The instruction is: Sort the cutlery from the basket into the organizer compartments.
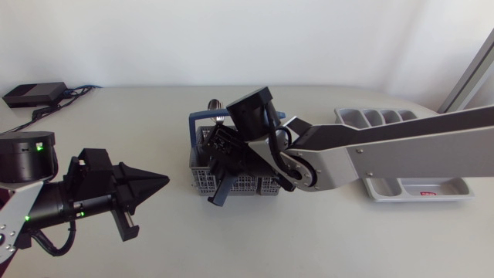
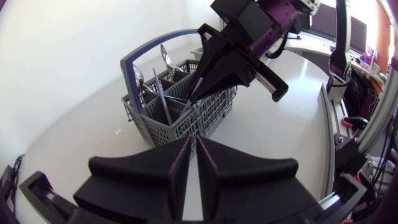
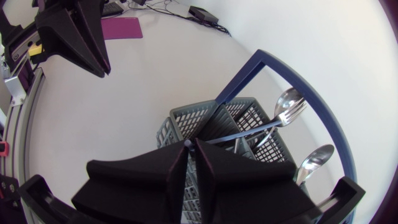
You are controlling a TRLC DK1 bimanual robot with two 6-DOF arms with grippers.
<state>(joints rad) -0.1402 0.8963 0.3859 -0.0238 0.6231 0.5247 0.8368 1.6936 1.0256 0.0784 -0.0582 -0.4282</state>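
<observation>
So the right gripper (image 3: 189,146) has its black wedge fingers squeezed together on what looks like the very end of a blue-handled steel fork (image 3: 249,132). The fork is slanting across the grey plastic mesh basket (image 3: 186,118) with its tines out by the basket's blue hoop handle (image 3: 280,68). With such a skinny end grip, I'd guess the fork could swivel or slip out on the lift. The tines could also hook the hoop or the mesh and drag the whole basket along. Two shiny steel spoons (image 2: 165,56) stand right next to it and might get knocked. The grey compartment organizer (image 1: 421,185) sits well off to the right, partly under that same arm. The left gripper (image 1: 162,181) is pinched closed on nothing, well clear of the basket. A black box with cables (image 1: 35,93) sits in the far corner, not in the way.
</observation>
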